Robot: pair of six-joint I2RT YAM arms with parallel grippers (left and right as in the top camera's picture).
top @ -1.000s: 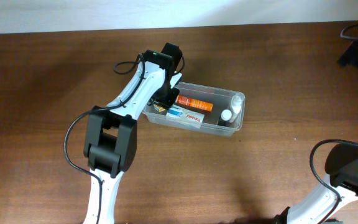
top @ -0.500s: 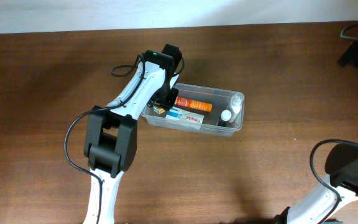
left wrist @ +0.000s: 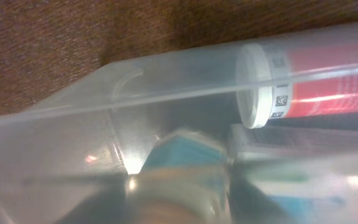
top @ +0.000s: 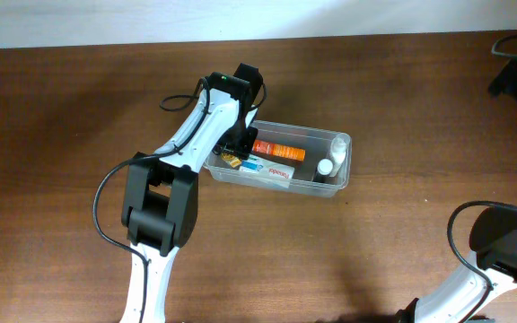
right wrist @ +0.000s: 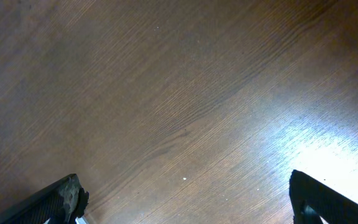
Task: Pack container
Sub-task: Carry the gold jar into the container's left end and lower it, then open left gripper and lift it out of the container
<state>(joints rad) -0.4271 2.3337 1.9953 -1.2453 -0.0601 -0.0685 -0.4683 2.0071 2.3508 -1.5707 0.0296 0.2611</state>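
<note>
The container is a clear tub lying mid-table. It holds an orange tube, a blue-and-white box, a small white bottle and a small yellow-and-black thing. My left gripper is down at the tub's left end, its jaws hidden under the wrist. The left wrist view looks through the tub's wall at the tube's white cap and the blue box; a blurred shape fills the bottom. My right gripper is open and empty above bare wood.
The table is dark brown wood. The left arm reaches up from the front edge. The right arm's base stands at the front right, and black gear sits at the far right.
The container has slid a little to the left and toward the front at its left end, with my left gripper still at that end. The right arm has not moved.
</note>
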